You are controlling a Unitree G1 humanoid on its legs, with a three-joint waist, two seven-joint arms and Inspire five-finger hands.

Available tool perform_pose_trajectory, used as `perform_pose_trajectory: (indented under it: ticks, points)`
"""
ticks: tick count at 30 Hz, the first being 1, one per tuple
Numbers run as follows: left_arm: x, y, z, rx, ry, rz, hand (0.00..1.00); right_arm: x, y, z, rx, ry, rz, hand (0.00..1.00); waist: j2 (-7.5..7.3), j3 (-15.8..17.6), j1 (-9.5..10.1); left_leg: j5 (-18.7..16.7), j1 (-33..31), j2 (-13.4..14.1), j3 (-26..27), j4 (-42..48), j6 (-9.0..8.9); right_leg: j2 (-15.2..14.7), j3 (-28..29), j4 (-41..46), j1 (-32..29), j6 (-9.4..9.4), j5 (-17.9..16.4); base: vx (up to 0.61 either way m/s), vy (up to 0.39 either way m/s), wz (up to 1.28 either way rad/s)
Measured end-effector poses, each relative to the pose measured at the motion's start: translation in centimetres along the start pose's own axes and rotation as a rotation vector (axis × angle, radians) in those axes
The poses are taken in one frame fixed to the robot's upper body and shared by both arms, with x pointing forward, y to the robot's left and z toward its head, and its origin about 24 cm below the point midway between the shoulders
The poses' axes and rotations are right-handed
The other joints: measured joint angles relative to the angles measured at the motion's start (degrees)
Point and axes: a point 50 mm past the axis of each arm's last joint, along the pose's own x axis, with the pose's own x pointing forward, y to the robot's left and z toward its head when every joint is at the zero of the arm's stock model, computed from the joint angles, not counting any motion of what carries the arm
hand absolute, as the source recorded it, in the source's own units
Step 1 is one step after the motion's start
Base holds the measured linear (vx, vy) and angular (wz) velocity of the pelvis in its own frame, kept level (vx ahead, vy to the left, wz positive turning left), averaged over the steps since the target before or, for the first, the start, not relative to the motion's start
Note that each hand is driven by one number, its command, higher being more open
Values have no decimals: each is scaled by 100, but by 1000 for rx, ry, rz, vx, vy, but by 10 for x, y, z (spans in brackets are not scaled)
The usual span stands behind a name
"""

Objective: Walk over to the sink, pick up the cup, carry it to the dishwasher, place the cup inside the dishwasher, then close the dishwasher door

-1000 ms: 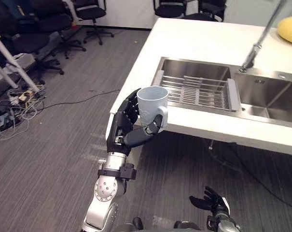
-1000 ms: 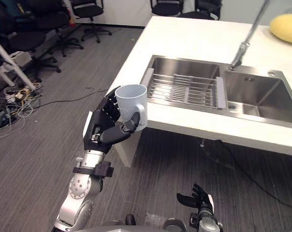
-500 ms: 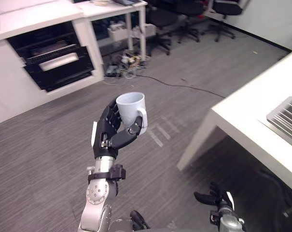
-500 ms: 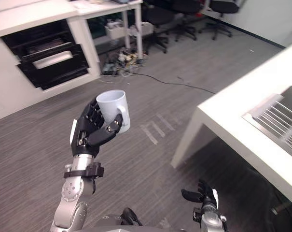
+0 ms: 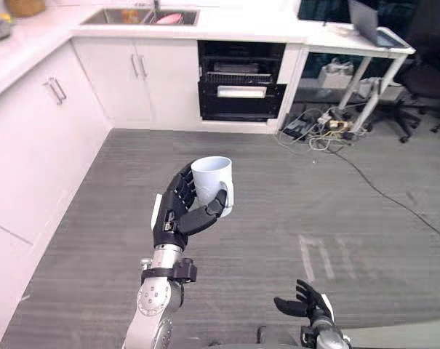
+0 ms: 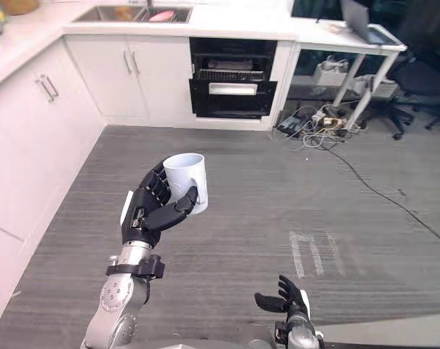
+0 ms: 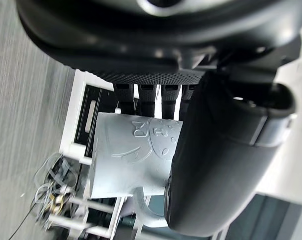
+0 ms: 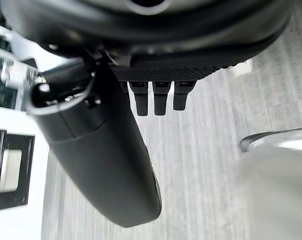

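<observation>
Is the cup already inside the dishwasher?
No, the left hand holds the cup upright above the floor, well apart from the dishwasher.

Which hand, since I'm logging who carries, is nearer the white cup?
Left. The left hand is curled round the cup, holding it upright; the right hand hangs low, well apart from the cup, fingers relaxed and empty.

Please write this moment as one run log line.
phase: carry | left robot hand: shut on cup | right robot hand: open, low | dishwasher: ahead
</observation>
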Motion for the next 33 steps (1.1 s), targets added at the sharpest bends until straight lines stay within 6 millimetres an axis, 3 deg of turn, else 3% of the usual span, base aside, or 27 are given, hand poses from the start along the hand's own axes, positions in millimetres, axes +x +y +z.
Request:
perform_pose_trajectory:
  ticks: [5, 7, 8, 14, 17, 20, 23, 26, 29, 30, 32, 33]
  points:
    - [-1, -5, -2, -2, 9, -40, 30, 1, -11, 6, -17, -32, -25, 90, -14, -30, -37, 162, 307, 71, -21, -282, -285, 17, -319, -531, 545, -85, 66, 165, -113, 31]
    - [-1, -4, -2, 1, 8, -42, 30, 1, -11, 6, -18, -32, -25, 90, 5, -48, -40, 175, 424, 104, -9, -370, -302, 54, -300, -648, 666, -109, 76, 131, -76, -5]
    - [-1, 0, -2, 21, 13, -52, 30, -6, -9, -24, -17, 82, -24, 90, -168, -246, -125, 623, 333, 386, 98, -863, -205, 407, -215, -1108, 523, -417, 745, 66, -36, -6]
    - [-1, 2, -2, 22, 12, -41, 30, -6, -8, -23, -15, 81, -21, 90, -177, -240, -130, 611, 418, 417, 261, -872, -223, 439, -60, -1145, 519, -421, 785, -4, -1, -12]
    - [5, 3, -12, 30, 47, -39, 30, -8, -10, -28, -12, 97, -29, 90, -175, -235, -177, 611, 472, 431, 242, -878, -222, 403, -309, -1352, 675, -425, 862, -19, -14, 1]
    - [3, 9, -25, 39, 105, -12, 30, -8, -10, -31, -13, 112, -30, 90, -169, -230, -181, 579, 471, 486, 251, -830, -261, 313, -933, -1360, 689, -434, 849, -23, -42, 0]
    - [3, 13, -34, 42, 149, 18, 30, -6, -10, -28, -15, 109, -37, 90, -119, -160, -119, 254, 121, 641, 197, -169, -357, 344, -1242, -1234, 628, -511, 703, -21, -55, 9]
    - [3, 14, -33, 41, 148, 37, 30, 2, -9, -14, -19, 81, -50, 90, -125, -24, -95, 37, -117, 754, 319, 195, -250, 216, -1522, -484, 330, -408, 303, -36, -11, 43]
    - [4, 17, -27, 34, 119, 61, 30, 6, -8, -3, -26, 51, -54, 90, -213, 55, 46, -244, -210, 600, 352, 537, -151, -150, -1590, 704, -69, -263, -420, 36, 86, 35]
    - [4, 20, -21, 39, 97, 76, 30, 7, -6, 0, -37, 37, -47, 90, -250, 76, 59, -422, -221, 466, 264, 667, -14, -355, -1630, 1185, -180, -233, -612, 80, 124, 31]
    - [2, 23, -14, 38, 72, 104, 30, 9, -5, 5, -41, 22, -40, 90, -251, 118, 117, -558, -126, 336, 241, 695, 127, -566, -1619, 1796, -349, -241, -698, 155, 159, 20]
    - [2, 26, -9, 43, 51, 116, 30, 9, -2, 7, -49, 14, -29, 90, -269, 200, 155, -629, 37, 258, 191, 691, 206, -709, -1505, 2522, -548, -257, -661, 258, 182, 29]
